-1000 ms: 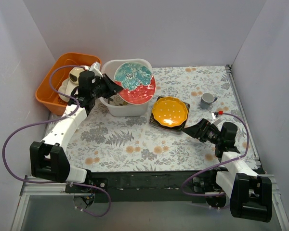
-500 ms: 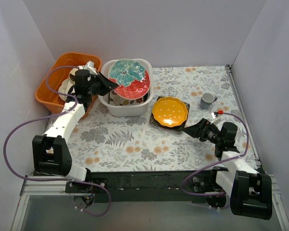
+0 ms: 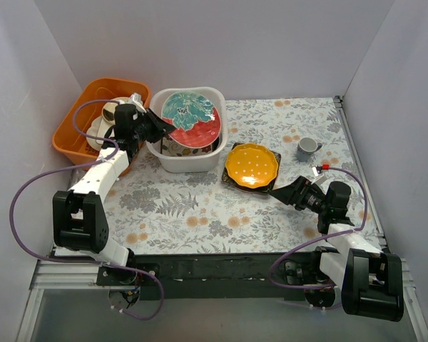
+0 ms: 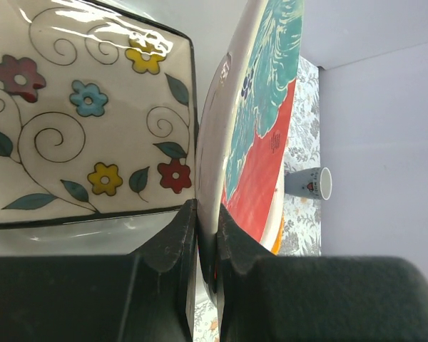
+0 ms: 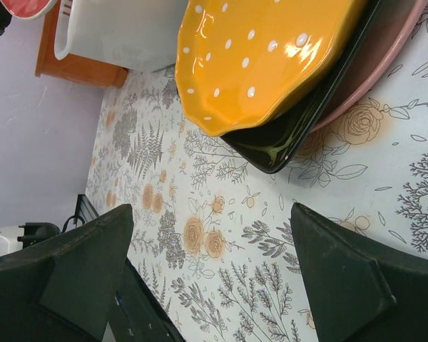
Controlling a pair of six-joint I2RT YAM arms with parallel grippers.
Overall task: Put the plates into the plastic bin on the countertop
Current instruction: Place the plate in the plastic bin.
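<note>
Countertop (image 3: pixel 200 206) bears plastic bin (image 3: pixel 189 165), orange tub (image 3: pixel 66 140), plate stack (image 3: pixel 251 165) and grey cup (image 3: pixel 308 147).

Light is bright and even from overhead; shadows on the tabletop (image 3: pixel 200 206) are faint and soft. White glare streaks the cream floral plate (image 4: pixel 78 107) along its top edge. Just beside it the red-and-teal plate (image 4: pixel 260 142) is sharp, while my left gripper (image 4: pixel 205 214) below it blurs dark and featureless.

Bin (image 3: pixel 189 162) back left on the countertop (image 3: pixel 200 206), tub (image 3: pixel 68 135) just left of it, plate stack (image 3: pixel 252 165) right, cup (image 3: pixel 307 147) farther right.
</note>
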